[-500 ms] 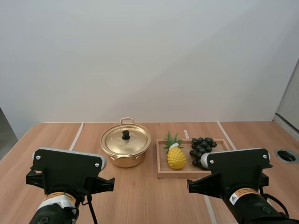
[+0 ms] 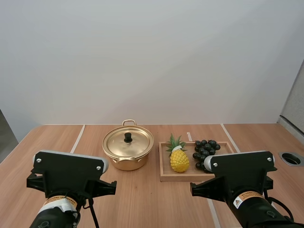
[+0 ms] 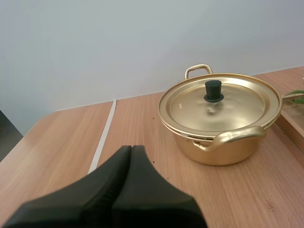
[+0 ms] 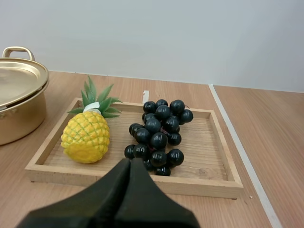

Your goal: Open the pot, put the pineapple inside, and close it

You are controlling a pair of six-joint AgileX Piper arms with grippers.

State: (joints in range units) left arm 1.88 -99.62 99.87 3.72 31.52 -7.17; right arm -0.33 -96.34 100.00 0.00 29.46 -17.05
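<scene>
Left tool (image 3: 130, 148) & right tool (image 4: 130, 160) pinched together; yellow pineapple (image 4: 86, 137) w/ green crown in tray (image 4: 209, 186).

Shiny gold pot (image 3: 223, 152) and lid (image 3: 232, 107) with black knob (image 3: 213, 90) beyond the black left hand (image 3: 131, 149), yellow criss-cross pineapple (image 4: 86, 137) with green leaves, black grapes (image 4: 156, 135), pale wood tray (image 4: 209, 183) beyond the black right hand (image 4: 130, 161), brown grained table (image 3: 57, 147), white stripes (image 3: 102, 137).
</scene>
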